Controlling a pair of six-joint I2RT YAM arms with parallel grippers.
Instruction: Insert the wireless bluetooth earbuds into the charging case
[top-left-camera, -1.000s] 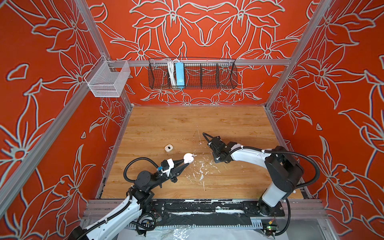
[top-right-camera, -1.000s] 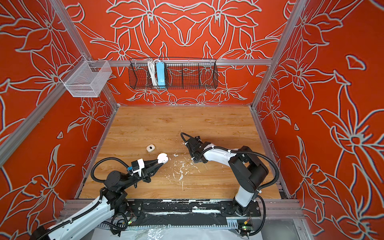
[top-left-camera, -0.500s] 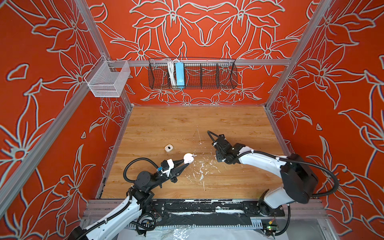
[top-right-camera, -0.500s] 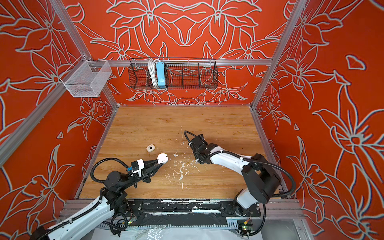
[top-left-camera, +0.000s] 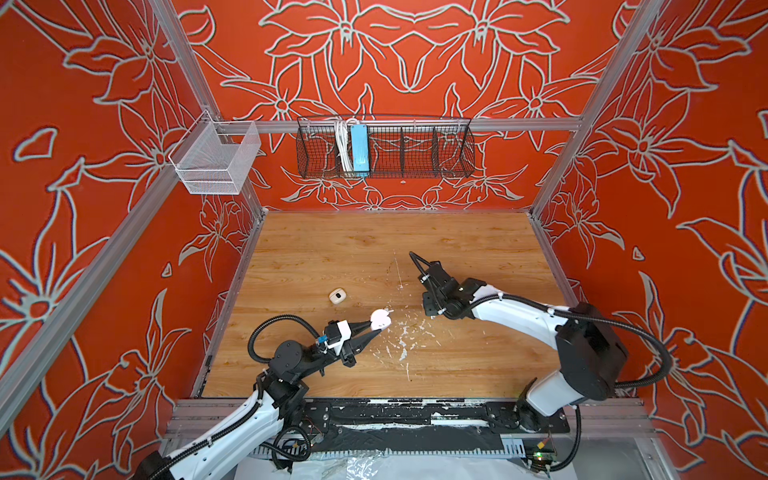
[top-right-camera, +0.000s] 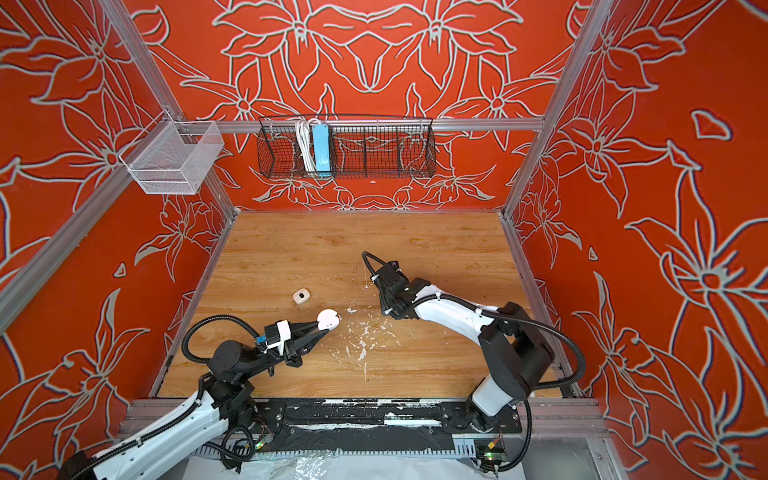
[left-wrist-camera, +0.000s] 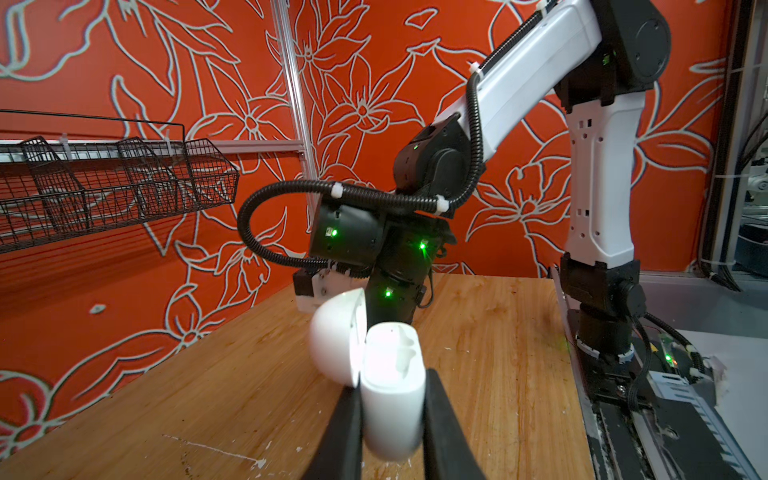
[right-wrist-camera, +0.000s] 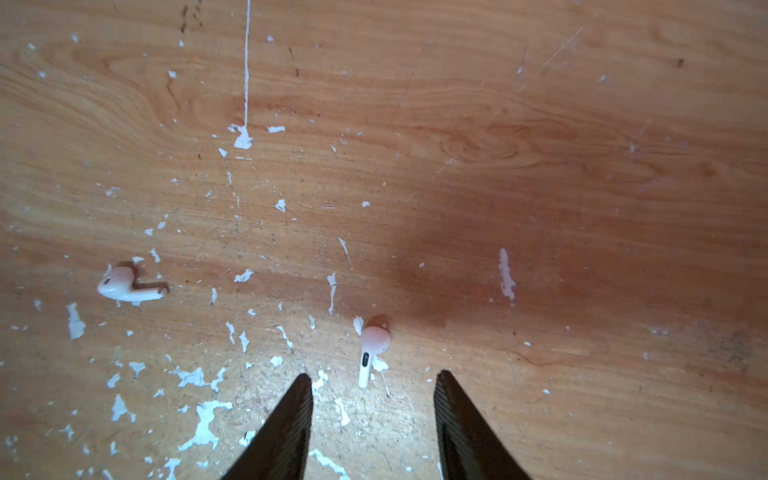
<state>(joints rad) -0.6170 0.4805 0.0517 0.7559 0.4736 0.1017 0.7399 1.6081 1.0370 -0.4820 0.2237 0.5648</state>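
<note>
**Case clamped open on the left; right jaws straddle an earbud stem, no grip**

- Left gripper (left-wrist-camera: 392, 419) is clamped on the charging case (left-wrist-camera: 390, 399), one finger on each side wall of the lower half. The lid is flipped open to one side and the mouth faces up. These views don't settle whether its base touches the table (top-left-camera: 374, 241).
- Right gripper (right-wrist-camera: 374, 374) points down at the table, to the right of the charging case in both top views, near it but apart. The jaws are partly open and hold nothing.
- First earbud (right-wrist-camera: 372, 345) lies flat on the table under the right gripper, on the right side of the charging case. Its bud end points away from the gripper and its stem runs back toward it. The stem tip sits in the gap, about level with the fingertips and roughly centred. Bare wood shows on both sides, so neither finger touches it.
- Second earbud (right-wrist-camera: 124, 286) lies on its side on the table, well off to one side of the first and outside the jaws. It too is out of the charging case.
- White paint flecks (right-wrist-camera: 203, 419) are scattered on the wood around both earbuds. They are flat, unlike the glossy earbuds.
- A small beige case (top-left-camera: 337, 296) sits on the table beyond the charging case and a little to its left, clear of both grippers.
</note>
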